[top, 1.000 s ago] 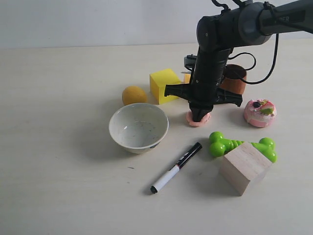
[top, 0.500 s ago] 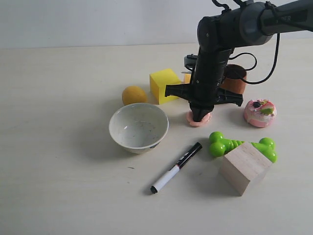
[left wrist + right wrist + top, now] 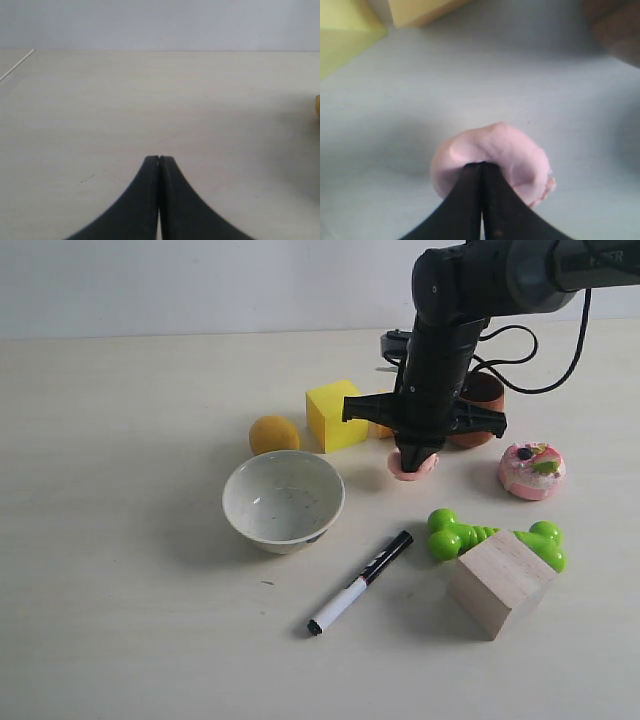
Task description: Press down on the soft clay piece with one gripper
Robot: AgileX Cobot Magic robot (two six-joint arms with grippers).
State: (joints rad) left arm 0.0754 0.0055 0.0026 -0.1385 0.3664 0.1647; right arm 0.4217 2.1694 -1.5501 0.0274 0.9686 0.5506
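The soft clay piece (image 3: 413, 469) is a small salmon-pink lump between the yellow cube and the brown cup. My right gripper (image 3: 414, 457) points straight down onto it, shut, with its fingertips sunk in a dent on the clay's top. In the right wrist view the clay (image 3: 505, 150) bulges around the closed gripper (image 3: 481, 164), and its shadow falls off to one side; it seems stuck to the tips, just off the table. My left gripper (image 3: 159, 158) is shut over bare table and holds nothing; it is outside the exterior view.
A white bowl (image 3: 283, 502) sits left of the clay, with an orange ball (image 3: 274, 434) and yellow cube (image 3: 335, 413) behind it. A brown cup (image 3: 480, 408) and pink donut toy (image 3: 532, 470) are to the right. A marker (image 3: 360, 582), green toy (image 3: 460, 537) and wooden block (image 3: 500, 580) lie nearer the front.
The right arm has risen and shifted back and slightly right. The clay moved with the fingertips, away from its earlier spot on the table.
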